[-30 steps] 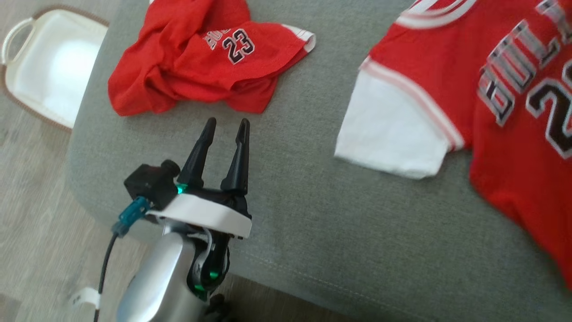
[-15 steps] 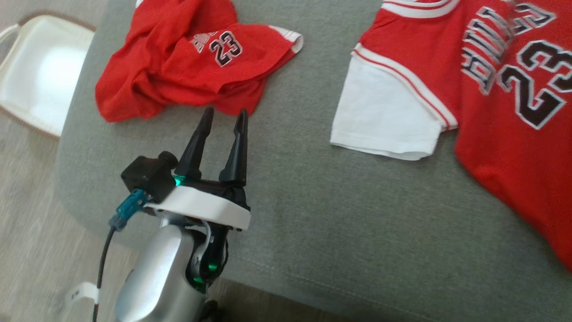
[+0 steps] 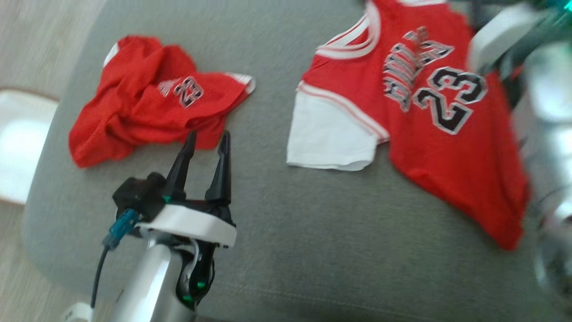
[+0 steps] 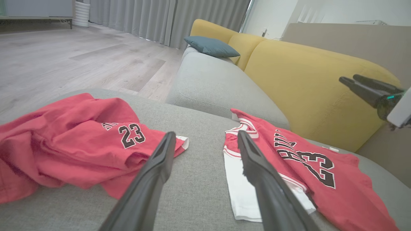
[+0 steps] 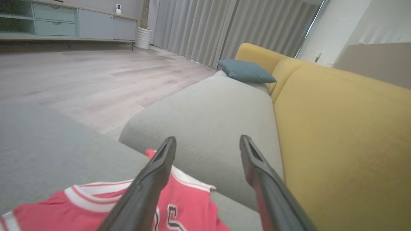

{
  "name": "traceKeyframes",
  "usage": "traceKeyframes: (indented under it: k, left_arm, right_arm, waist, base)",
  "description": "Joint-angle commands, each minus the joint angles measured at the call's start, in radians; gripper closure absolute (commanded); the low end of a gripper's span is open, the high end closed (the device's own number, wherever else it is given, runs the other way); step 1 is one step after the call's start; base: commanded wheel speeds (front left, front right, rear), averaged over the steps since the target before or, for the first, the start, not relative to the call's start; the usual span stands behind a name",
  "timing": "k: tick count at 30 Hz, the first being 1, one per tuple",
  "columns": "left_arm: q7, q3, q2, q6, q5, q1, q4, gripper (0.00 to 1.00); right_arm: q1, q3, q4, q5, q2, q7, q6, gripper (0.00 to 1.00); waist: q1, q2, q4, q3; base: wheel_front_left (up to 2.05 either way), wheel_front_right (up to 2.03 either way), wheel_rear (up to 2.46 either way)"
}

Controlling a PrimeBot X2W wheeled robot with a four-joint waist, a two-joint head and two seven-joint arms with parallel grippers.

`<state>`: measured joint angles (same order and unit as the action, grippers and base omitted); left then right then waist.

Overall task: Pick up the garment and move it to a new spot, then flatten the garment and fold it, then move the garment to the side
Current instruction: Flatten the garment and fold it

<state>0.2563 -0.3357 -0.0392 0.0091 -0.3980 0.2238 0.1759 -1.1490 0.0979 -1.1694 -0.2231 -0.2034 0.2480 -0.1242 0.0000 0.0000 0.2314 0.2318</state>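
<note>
Left gripper [image 3: 208, 134] hangs with its fingers spread and nothing between them, tips pointing at the near edge of the shorts [image 3: 134, 116]. The right gripper [image 5: 208, 138] is also released: its own wrist view shows both fingers well apart with bare air between, above the collar end of the jersey [image 5: 192, 194].

The head view, blurred, lays out the whole grey seat [image 3: 313, 246] from above: shorts crumpled at the left, jersey [image 3: 447, 152] spread at the right, a strip of bare seat between them, and a white tub [image 3: 18, 143] on the floor beyond the seat's left edge. The right arm there is only a pale smear at the upper right.

The left wrist view looks low across the seat between its own fingers [image 4: 206, 134] and adds the room: a yellow sofa [image 4: 305, 80], a blue pillow [image 4: 212, 46], and the right gripper [image 4: 348, 77] raised clear above the jersey's far side. The right wrist view adds a low cabinet [image 5: 57, 25] and curtains.

The jersey [image 4: 346, 199] lies face up and fairly flat on the right part of the seat, red with white-trimmed collar, a white sleeve stretched toward the shorts [image 4: 64, 141], and dark lettering over a 23. Its hem runs slightly skewed.
</note>
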Motion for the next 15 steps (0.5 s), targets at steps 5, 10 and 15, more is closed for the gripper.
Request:
traceKeyframes:
  k: [5,10,15]
  left_arm:
    - [0.006,0.057,-0.011,0.006,0.018,-0.02,-0.023,0.0]
    - [0.006,0.06,-0.011,0.011,0.027,-0.05,-0.017,0.0]
    - [0.006,0.05,-0.011,0.007,0.026,-0.063,0.015,0.0]
  right_arm:
    - [0.186,0.015,0.156,0.085,0.097,0.013,-0.007,0.0]
    - [0.433,0.011,0.339,0.162,0.132,0.013,-0.007,0.0]
    - [0.676,-0.02,0.517,0.191,0.148,0.013,-0.007,0.0]
  waist:
    - [0.0,0.0,-0.108,-0.124]
    - [0.0,0.0,-0.147,-0.169]
    - [0.0,0.0,-0.175,-0.175]
  base:
    - [0.0,0.0,0.0]
    - [0.0,0.0,0.0]
    - [0.0,0.0,0.0]
